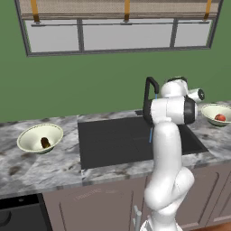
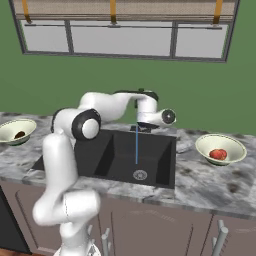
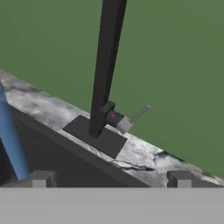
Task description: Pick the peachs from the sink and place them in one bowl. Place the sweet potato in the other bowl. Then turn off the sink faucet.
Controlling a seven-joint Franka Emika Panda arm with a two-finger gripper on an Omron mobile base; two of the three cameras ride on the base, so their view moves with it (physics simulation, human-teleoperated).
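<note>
My gripper (image 3: 111, 180) is open, with nothing between its fingertips, and faces the sink faucet (image 3: 105, 70) from close by. The faucet's grey lever (image 3: 133, 117) sticks out to the right of the black stem, just above the base plate. Blue water (image 3: 11, 135) still runs into the sink (image 1: 122, 140). The faucet's arch (image 1: 151, 88) shows right beside my hand at the sink's back rim. The left bowl (image 1: 31, 135) holds the sweet potato (image 1: 45, 143). A peach (image 2: 217, 154) lies in the right bowl (image 2: 232, 145).
The drain ring (image 2: 140, 175) lies on the bare floor of the sink. A green wall with a window rises directly behind the faucet. Grey marbled counter (image 1: 40, 167) runs on both sides of the basin.
</note>
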